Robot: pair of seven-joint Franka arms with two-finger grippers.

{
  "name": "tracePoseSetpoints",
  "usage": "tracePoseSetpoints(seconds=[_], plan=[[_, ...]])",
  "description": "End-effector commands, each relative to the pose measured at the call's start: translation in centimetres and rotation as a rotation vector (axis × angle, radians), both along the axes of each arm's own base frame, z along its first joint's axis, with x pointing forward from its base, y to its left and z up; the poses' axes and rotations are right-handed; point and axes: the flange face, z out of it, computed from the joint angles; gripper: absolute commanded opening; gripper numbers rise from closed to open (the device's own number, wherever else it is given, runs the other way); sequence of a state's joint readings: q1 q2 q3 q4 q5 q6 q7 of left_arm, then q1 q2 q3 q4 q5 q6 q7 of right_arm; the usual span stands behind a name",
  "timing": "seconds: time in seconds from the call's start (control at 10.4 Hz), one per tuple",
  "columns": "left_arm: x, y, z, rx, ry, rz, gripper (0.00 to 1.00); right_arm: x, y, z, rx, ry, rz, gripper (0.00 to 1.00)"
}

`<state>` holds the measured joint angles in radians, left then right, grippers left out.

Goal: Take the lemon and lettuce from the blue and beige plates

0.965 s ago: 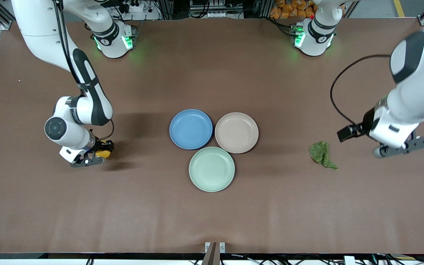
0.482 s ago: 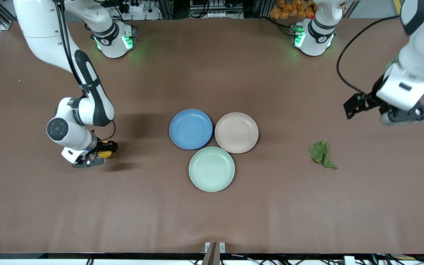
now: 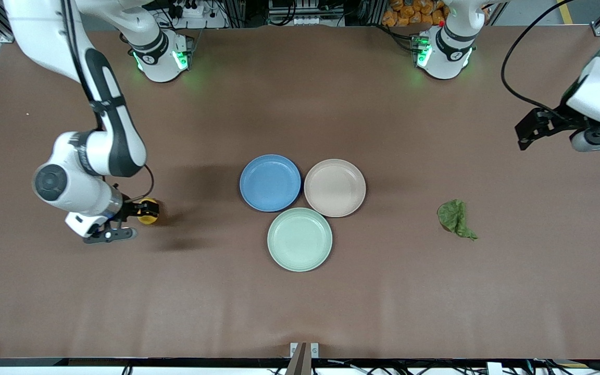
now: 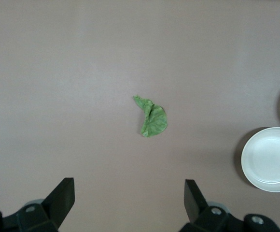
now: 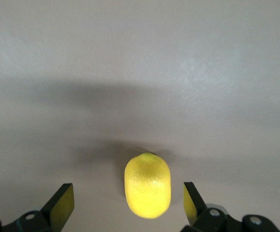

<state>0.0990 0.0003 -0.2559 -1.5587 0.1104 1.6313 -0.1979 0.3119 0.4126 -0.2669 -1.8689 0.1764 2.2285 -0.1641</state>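
The small oval yellow lemon [image 5: 147,185] lies on the brown table [image 3: 300,302] between the right jaws, spread wide and clear of it. The wrinkled green lettuce leaf [image 4: 152,117] lies below the left jaws, also spread wide.

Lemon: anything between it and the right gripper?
Nothing visible. The lemon lies on the bare table toward the right arm's end, apart from the plates, with the open right gripper just above it, fingers either side.
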Motion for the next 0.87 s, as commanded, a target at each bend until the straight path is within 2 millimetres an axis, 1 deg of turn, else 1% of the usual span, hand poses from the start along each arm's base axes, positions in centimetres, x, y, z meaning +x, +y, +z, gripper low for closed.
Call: tracePoseSetpoints(seconds=[0.0, 0.19, 0.39, 0.58, 0.68, 0.77], plan=[[-0.7, 0.9, 0.1, -0.014, 0.013, -0.034, 1.00, -1.0, -3.4, 5.8, 0.051, -0.018, -0.067, 1.00], [-0.8, 1.2, 0.4, -0.013, 0.018, -0.030, 1.00, -2.4, -5.6, 10.1, 0.081, -0.013, -0.097, 1.00], [-0.7, 1.2, 0.5, -0.011, 0.016, -0.030, 1.00, -4.0, -6.4, 13.1, 0.112, 0.015, -0.115, 1.00], [-0.8, 1.1, 0.5, -0.010, 0.019, -0.039, 1.00, -5.6, -5.7, 16.9, 0.067, 0.015, -0.062, 1.00], [-0.8, 0.7, 0.5, -0.011, 0.018, -0.045, 1.00, -6.5, -4.8, 18.9, 0.048, 0.041, -0.039, 1.00], [-0.9, 0.7, 0.7, -0.011, 0.015, -0.046, 1.00, -7.1, -4.2, 21.3, 0.040, 0.091, -0.079, 1.00]])
